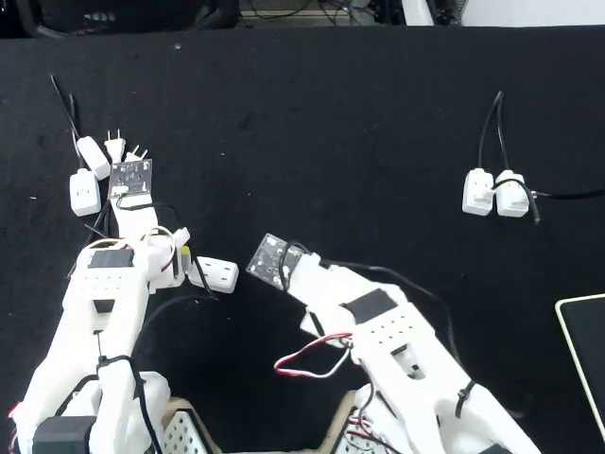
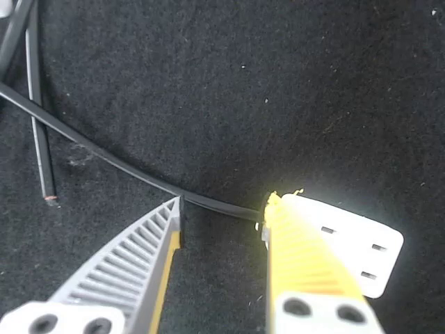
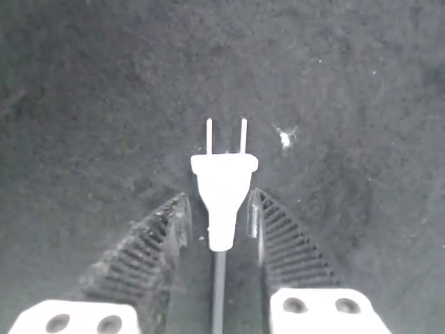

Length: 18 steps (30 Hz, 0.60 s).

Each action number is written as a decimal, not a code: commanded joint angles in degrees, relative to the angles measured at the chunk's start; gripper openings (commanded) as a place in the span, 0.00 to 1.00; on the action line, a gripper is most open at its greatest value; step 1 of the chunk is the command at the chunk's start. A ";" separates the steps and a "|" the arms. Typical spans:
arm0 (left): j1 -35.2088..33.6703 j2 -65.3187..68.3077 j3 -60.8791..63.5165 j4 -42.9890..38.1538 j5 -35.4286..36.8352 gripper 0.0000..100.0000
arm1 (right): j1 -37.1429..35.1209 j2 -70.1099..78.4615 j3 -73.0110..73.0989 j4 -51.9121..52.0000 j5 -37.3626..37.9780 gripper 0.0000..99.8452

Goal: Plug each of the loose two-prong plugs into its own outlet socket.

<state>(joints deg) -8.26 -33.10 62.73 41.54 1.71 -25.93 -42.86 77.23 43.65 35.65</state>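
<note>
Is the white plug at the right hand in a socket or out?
Out: the plug has both prongs fully bare.

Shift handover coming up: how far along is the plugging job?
Done: one pair at the far right looks mated. In hand: a plug lies inside the open right end effector; the left end effector, open, is beside a socket. Left: that joining, plus two loose plugs far left.

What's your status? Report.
Left end effector open astride cord, socket beside one finger. Right end effector open around plug, prongs pointing away. Plug not yet inserted.
</note>
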 commanded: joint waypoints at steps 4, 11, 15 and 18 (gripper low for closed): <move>-0.40 -1.14 -0.31 -0.62 -0.09 0.20 | 5.54 2.24 -5.93 -1.32 0.62 0.14; -0.40 -1.14 -0.31 -0.62 -0.09 0.20 | 5.27 10.33 -10.07 -0.09 -0.62 0.14; -0.40 -1.14 -0.40 -0.62 -0.09 0.20 | 5.45 9.10 -16.66 10.11 -5.45 0.14; -0.40 -1.14 -0.40 -0.62 -0.09 0.20 | 3.08 6.73 -17.80 15.65 -5.98 0.14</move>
<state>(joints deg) -8.26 -33.10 62.73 41.54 1.71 -21.63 -33.19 63.78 52.35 30.99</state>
